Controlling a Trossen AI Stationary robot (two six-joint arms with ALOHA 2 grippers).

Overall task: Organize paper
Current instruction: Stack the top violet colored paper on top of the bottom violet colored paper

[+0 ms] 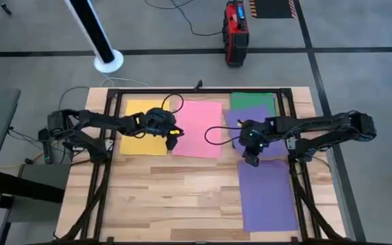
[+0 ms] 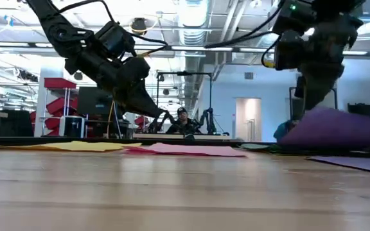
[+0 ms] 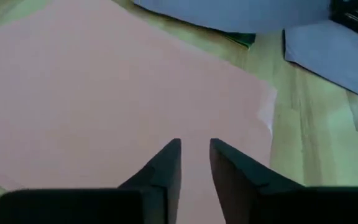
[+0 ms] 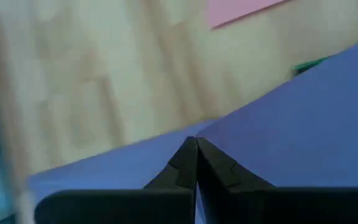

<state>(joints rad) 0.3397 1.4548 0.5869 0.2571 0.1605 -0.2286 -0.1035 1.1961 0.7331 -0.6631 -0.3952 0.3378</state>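
Nearest us the right gripper (image 4: 196, 144) has its jaws pinched on a purple sheet's (image 1: 247, 121) edge, lifting it light and floppy off the worktop (image 1: 169, 197), while the left gripper (image 3: 194, 149), jaws slightly parted and empty, hovers over the pink sheet (image 1: 197, 127); edges look like our best hold.

yellow paper (image 1: 143, 127): 1 | pink paper (image 1: 199, 128): 1 | green paper (image 1: 252, 101): 1 | purple paper (image 1: 267, 195): 2
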